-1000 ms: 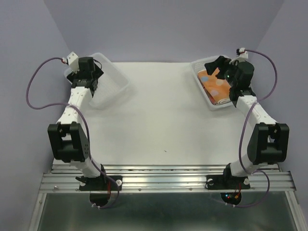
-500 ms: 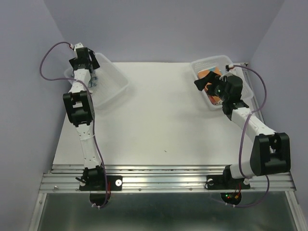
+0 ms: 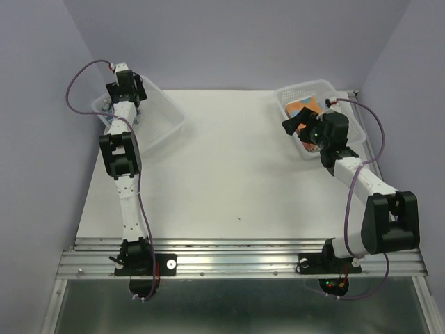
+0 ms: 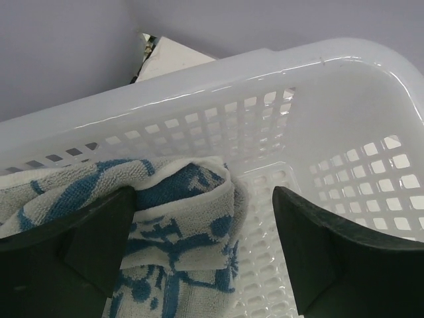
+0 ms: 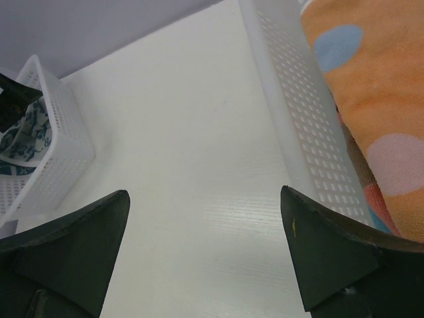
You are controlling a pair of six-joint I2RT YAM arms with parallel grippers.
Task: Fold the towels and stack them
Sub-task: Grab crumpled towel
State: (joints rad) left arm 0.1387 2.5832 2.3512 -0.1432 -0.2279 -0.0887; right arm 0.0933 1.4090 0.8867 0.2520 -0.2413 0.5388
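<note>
towels sat in baskets: a blue-patterned towel (image 4: 165,218) in the left basket (image 4: 318,73), an orange dotted towel (image 5: 371,86) in the right basket (image 5: 298,119). left pincer (image 4: 202,222) and right pincer (image 5: 205,218) were spread; pinching the blue raised fold deep looked wisest.

A robot lab cell. Plain purple walls (image 3: 229,35) enclose a white table (image 3: 229,181). Both arms (image 3: 125,198) bolt to an aluminium rail (image 3: 236,252).

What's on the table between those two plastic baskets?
Nothing: only bare white table lies between the left basket and the right basket, as the top view shows.
</note>
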